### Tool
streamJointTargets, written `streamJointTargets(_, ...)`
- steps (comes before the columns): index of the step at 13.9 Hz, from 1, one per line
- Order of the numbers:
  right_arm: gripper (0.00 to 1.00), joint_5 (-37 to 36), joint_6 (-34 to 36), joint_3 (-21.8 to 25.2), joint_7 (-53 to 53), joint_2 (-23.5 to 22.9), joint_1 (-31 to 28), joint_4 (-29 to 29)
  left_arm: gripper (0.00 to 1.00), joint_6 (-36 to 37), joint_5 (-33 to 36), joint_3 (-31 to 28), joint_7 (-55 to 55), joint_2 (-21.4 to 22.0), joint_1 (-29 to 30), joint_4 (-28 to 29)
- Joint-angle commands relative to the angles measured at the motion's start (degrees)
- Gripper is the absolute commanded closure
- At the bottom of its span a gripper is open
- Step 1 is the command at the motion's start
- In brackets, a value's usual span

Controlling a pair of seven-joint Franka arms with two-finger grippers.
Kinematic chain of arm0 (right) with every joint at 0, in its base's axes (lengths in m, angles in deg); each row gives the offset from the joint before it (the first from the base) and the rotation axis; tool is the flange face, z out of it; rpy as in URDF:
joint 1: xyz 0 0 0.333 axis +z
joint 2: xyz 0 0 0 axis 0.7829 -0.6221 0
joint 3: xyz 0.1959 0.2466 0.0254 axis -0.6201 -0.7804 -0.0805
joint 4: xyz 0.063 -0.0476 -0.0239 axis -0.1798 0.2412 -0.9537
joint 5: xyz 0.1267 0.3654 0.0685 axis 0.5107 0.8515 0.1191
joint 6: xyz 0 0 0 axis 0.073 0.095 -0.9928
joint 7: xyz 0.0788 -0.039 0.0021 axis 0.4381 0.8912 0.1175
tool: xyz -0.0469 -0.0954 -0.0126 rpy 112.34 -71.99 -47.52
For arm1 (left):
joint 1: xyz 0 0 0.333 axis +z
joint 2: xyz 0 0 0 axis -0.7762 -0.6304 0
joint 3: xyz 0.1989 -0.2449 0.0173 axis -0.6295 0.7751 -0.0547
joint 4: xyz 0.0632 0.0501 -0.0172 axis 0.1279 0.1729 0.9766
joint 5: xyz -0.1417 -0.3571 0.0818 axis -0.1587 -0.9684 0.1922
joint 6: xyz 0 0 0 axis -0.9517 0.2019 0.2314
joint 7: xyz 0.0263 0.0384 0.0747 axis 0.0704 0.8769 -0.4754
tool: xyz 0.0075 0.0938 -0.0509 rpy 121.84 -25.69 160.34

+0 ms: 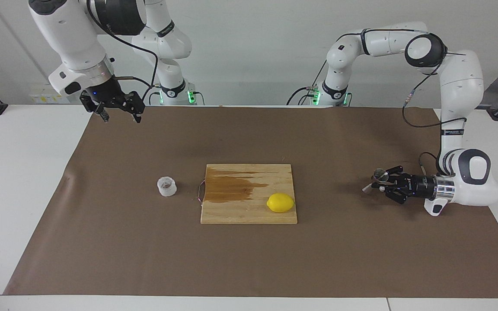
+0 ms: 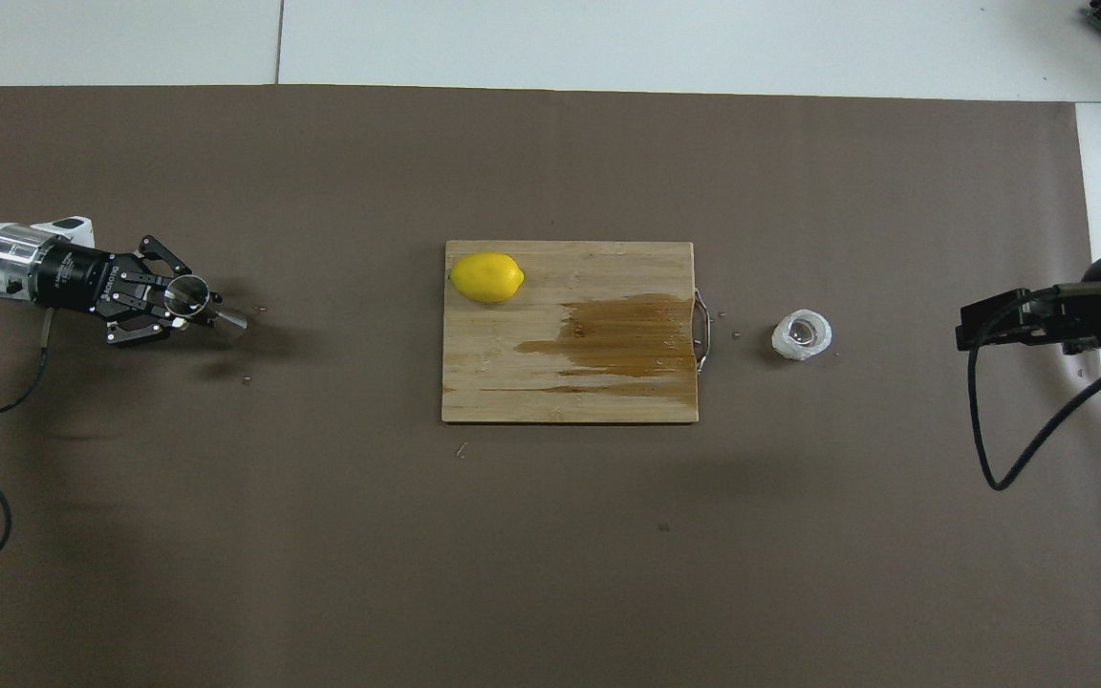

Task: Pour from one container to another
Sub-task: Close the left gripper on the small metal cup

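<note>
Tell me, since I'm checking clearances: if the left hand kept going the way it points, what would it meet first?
The left hand, shut on the steel jigger, points along the table toward the cutting board. Bare brown mat lies between. It would probably meet the board's edge first, near the lemon, though its height is hard to judge.

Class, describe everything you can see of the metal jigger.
The jigger is small, shiny steel, hourglass-shaped: two cones joined at a narrow waist. It is tilted, one open mouth showing from above. The left gripper is shut on it at its waist, toward the left arm's end of the table, above the brown mat.
</note>
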Motion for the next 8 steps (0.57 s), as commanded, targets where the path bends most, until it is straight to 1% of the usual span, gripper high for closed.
streamJointTargets(1,0.00,0.78,-0.95,-0.35,-0.64,0.55,-0.72,1.00,0.86,0.00,-1.30,0.46,-0.60,-0.19,0.50,0.63)
streamJointTargets(7,0.00,0.78,-0.95,-0.35,-0.64,0.64,-0.72,1.00,0.86,0.00,-2.61,0.64,-0.52,-0.19,0.33,1.07)
streamJointTargets(8,0.00,0.78,-0.95,-0.35,-0.72,0.64,-0.72,1.00,0.91,0.00,-2.71,0.64,-0.52,-0.19,0.33,1.07)
